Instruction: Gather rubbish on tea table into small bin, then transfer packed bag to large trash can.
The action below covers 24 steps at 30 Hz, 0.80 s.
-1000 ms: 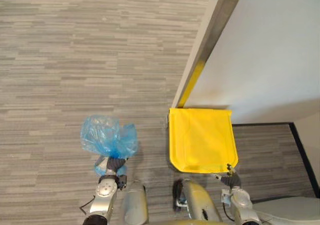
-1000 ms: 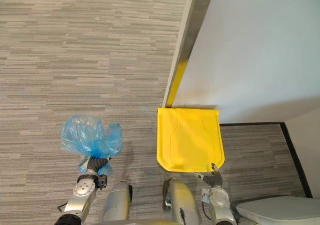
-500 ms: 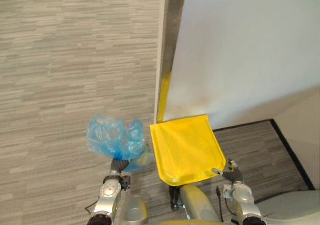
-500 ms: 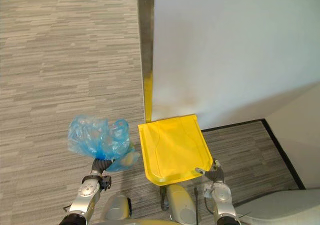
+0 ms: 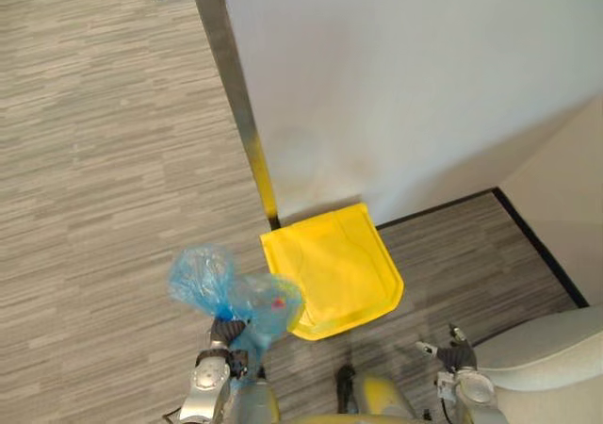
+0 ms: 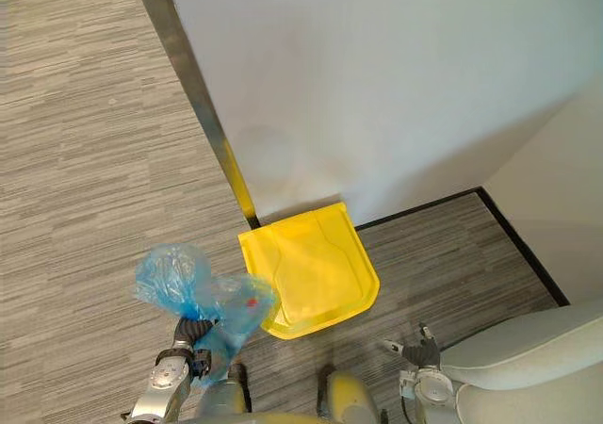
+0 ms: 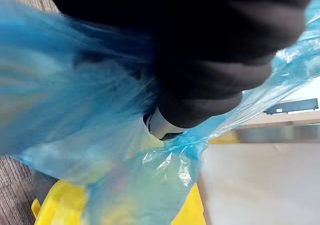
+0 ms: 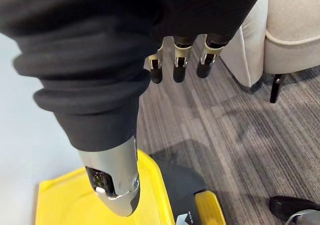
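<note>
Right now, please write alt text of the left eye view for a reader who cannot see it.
The left hand grips the neck of a blue rubbish bag, held up beside a yellow trash can lid that lies against a white wall. The right hand hangs open near a pale chair.

The right hand [image 5: 454, 353] is wrapped over its back and wrist in a dark ribbed cover [image 8: 95, 70], which is gathered in thick soft folds behind the fingers [image 8: 179, 60]. The fingers are built of silver links and are finished with rounded dark tips. The thumb [image 8: 117, 185], set apart from the fingers, is formed as a broader silver shell (a glossy dark window is let into its side). The left hand [image 5: 226, 333] is clad in a like dark cover, under which a pale silver edge [image 7: 162, 127] is shown. Behind each cover a rounded silver-grey forearm [image 5: 203, 391] is joined.
</note>
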Motion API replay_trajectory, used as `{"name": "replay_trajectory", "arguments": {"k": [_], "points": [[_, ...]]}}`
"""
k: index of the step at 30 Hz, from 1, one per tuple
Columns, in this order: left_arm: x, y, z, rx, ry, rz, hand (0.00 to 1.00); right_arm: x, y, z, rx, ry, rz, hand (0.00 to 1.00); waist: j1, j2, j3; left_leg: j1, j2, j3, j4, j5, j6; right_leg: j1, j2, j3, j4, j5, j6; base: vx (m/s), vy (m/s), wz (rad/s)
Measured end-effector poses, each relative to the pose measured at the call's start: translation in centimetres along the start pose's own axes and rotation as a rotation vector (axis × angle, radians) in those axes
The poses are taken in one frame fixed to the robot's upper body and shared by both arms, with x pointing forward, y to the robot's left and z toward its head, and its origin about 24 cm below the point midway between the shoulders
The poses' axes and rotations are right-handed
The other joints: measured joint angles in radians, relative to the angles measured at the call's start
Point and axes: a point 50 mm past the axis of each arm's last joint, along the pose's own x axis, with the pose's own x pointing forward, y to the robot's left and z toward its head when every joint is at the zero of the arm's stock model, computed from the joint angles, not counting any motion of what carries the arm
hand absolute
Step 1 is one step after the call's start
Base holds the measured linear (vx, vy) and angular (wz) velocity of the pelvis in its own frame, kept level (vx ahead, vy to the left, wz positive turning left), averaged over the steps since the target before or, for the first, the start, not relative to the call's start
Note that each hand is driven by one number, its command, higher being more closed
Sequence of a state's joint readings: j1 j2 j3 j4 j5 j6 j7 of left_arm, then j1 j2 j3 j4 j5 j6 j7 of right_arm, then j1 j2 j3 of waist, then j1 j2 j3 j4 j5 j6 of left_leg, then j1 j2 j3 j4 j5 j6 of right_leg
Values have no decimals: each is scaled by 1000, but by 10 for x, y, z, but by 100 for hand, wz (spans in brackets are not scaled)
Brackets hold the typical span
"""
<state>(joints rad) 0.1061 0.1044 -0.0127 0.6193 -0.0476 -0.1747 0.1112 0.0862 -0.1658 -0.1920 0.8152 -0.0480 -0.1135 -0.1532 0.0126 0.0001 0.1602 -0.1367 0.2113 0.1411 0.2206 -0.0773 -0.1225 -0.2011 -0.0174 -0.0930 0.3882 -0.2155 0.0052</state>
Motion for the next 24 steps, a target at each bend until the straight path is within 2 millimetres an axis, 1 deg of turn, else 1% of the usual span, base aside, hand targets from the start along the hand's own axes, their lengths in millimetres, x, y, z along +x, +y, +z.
{"name": "replay_trajectory", "arguments": {"k": [4, 6, 8, 12, 17, 19, 20, 21, 22, 23, 24], "points": [[-1, -2, -1, 0, 3, -7, 100, 0, -1, 0, 4, 3, -4, 0, 1, 5, -3, 24, -7, 7, -19, 2, 0, 29, -2, 12, -45, 30, 11, -43, 57, -6], [-1, -1, -1, 0, 0, -7, 100, 1, 0, 1, 5, -1, -4, 0, 0, 11, -7, 38, -16, 13, -41, 2, 0, 42, -4, 19, -76, 48, 23, -75, 88, -8], [-1, -2, 0, 0, -2, -9, 100, 0, 0, -1, 7, 0, -3, 0, -1, 15, -9, 46, -37, 24, -69, 19, 14, 47, -20, 29, -105, 73, 34, -109, 111, -2], [0, -3, -5, 12, 20, -18, 100, -1, 1, -7, 7, 22, -1, 0, -2, 27, -16, 57, -60, 28, -120, 52, 30, 68, -35, 32, -173, 118, 50, -81, 100, 1], [-3, 5, -11, 34, 43, -3, 100, -1, 4, -6, 18, 21, 1, 0, -1, 27, -17, 74, -75, 43, -144, 60, 37, 92, -43, 48, -237, 164, 65, -48, 48, -9], [-3, 7, -13, 39, 49, 3, 100, 0, 4, -4, 24, 16, 1, 0, 0, 27, -17, 72, -77, 52, -138, 59, 39, 90, -45, 59, -242, 172, 68, -25, 38, -16], [-4, 8, -15, 40, 55, 4, 100, 0, 5, -2, 25, 12, 2, 0, 0, 27, -17, 67, -79, 54, -122, 50, 47, 87, -48, 67, -237, 173, 71, -15, 38, -15], [-4, 8, -15, 40, 57, 3, 100, 1, 5, -1, 25, 10, 2, 0, -1, 26, -17, 52, -80, 55, -91, 33, 51, 76, -52, 69, -220, 163, 82, -24, 34, -14], [-4, 8, -15, 40, 56, 2, 100, 1, 5, 0, 26, 6, 2, 0, 0, 24, -15, 32, -80, 55, -46, 5, 56, 58, -56, 72, -185, 146, 85, -26, 46, -8], [-4, 7, -16, 40, 58, 1, 100, 3, 7, 3, 28, 0, 5, 0, -1, 19, -11, 9, -80, 55, 26, -37, 60, 34, -66, 78, -120, 107, 96, -28, 76, -5], [-5, 7, -16, 40, 59, 0, 100, 2, 7, 2, 28, 5, 6, 0, -3, 12, -3, -3, -81, 51, 101, -85, 65, 22, -77, 83, -46, 72, 104, -14, 82, -2]]}}
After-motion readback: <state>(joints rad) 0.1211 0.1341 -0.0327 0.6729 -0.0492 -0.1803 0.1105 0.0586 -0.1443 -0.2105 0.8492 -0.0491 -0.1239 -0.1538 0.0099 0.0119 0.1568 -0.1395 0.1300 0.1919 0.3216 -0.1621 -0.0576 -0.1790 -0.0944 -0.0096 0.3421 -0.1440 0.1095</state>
